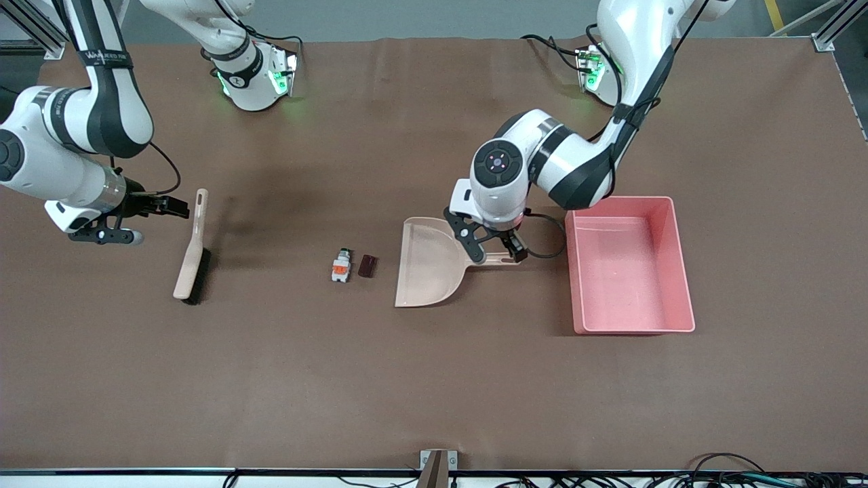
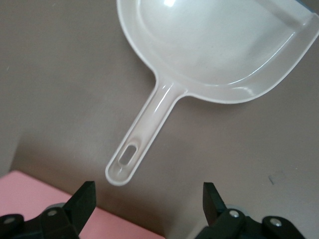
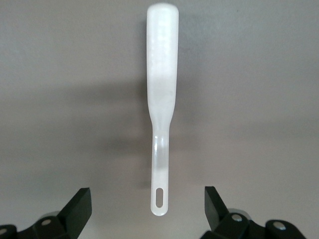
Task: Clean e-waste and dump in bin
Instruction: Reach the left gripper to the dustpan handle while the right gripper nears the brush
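We see the left gripper (image 1: pixel 500 249) hanging wide open over the handle end of the beige flat plastic dustpan (image 1: pixel 427 264), holding nothing, apparently lined up for a grasp, while the right gripper (image 1: pixel 178 207), fingers spread and empty, sits by the handle tip of the beige brush with black bristles (image 1: pixel 192 252). The e-waste, a white-grey component with orange markings (image 1: pixel 341 265) and a dark maroon flat chip (image 1: pixel 367 265), lies just off the dustpan's mouth toward the right arm's end, well apart from the pink rectangular plastic bin (image 1: pixel 681 271); height above each handle is hard to tell.

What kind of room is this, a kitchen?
Probably a robot lab, not a kitchen: two robot arms are bolted to a brown-covered table, metal framing stands at its corners, and cables trail along its edge.
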